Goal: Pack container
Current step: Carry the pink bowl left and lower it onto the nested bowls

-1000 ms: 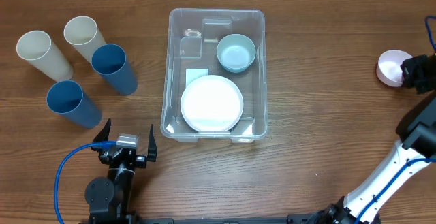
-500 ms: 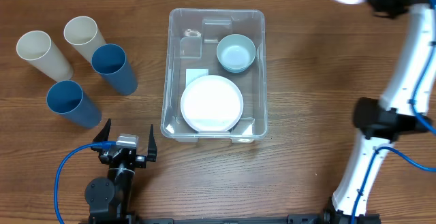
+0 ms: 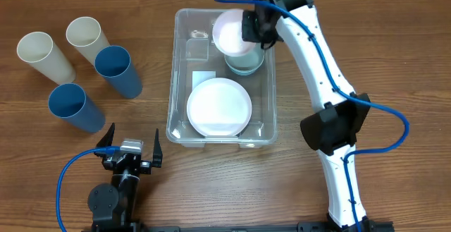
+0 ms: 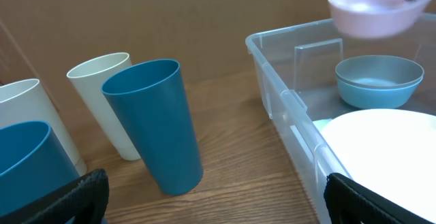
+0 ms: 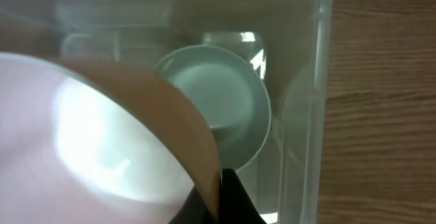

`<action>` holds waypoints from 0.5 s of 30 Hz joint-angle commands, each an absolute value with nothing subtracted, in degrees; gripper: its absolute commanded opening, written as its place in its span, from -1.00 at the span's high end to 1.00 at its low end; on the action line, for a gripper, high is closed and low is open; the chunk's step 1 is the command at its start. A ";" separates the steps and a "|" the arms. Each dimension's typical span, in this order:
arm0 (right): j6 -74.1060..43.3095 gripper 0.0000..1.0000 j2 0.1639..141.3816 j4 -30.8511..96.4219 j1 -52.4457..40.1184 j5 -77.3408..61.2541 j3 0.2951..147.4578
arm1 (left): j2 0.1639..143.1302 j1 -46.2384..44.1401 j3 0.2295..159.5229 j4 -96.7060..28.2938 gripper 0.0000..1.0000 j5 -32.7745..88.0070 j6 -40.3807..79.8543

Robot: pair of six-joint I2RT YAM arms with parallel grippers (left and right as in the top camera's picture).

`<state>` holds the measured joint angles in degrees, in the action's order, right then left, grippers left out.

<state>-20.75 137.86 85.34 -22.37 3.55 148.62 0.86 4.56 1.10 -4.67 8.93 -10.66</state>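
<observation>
The container (image 3: 171,84) is a clear bin in the middle of the table. In it lie a white plate (image 3: 219,106) and a pale teal bowl (image 3: 246,63). Above its far end hangs a pink bowl (image 3: 230,32), with my right gripper (image 3: 252,25) shut on its rim. In the right wrist view the pink bowl (image 5: 102,135) fills the left side, pinched at the right gripper (image 5: 218,183), and the teal bowl (image 5: 221,98) lies below it. My left gripper (image 3: 132,144) stands open near the front edge, left of the container, with nothing in it.
Two cream cups (image 3: 46,56) (image 3: 87,38) and two blue cups (image 3: 118,70) (image 3: 74,106) stand upright at the left. In the left wrist view the nearest blue cup (image 4: 160,125) is just ahead, with the container rim (image 4: 286,94) to the right.
My right arm has swung from the table's right edge, across the far side, to above the container, carrying the pink bowl. The left arm has not moved.
</observation>
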 commanded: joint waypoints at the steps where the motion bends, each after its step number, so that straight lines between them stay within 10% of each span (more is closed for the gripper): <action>1: -20.95 0.92 136.62 81.67 -21.63 6.28 143.35 | 0.36 4.95 0.80 -4.64 -1.00 8.80 -10.07; 7: -20.97 0.92 136.62 79.15 -21.61 7.97 141.05 | 0.36 4.95 0.80 -4.64 -1.00 8.82 -10.07; 8: -20.95 0.83 136.62 79.18 -21.61 7.97 141.05 | 0.36 4.95 0.80 -4.62 -1.00 8.80 -10.07; 10: -20.95 0.02 136.62 79.37 -21.63 7.97 141.05 | 0.36 4.95 0.80 -4.64 -1.00 8.82 -10.07; 15: -20.71 -0.13 136.62 79.79 -21.63 7.94 141.05 | 0.36 4.95 0.80 -4.64 -1.00 8.82 -10.07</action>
<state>-20.80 137.86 79.70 -21.80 6.83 141.18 0.86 4.56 1.10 -4.69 8.93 -10.66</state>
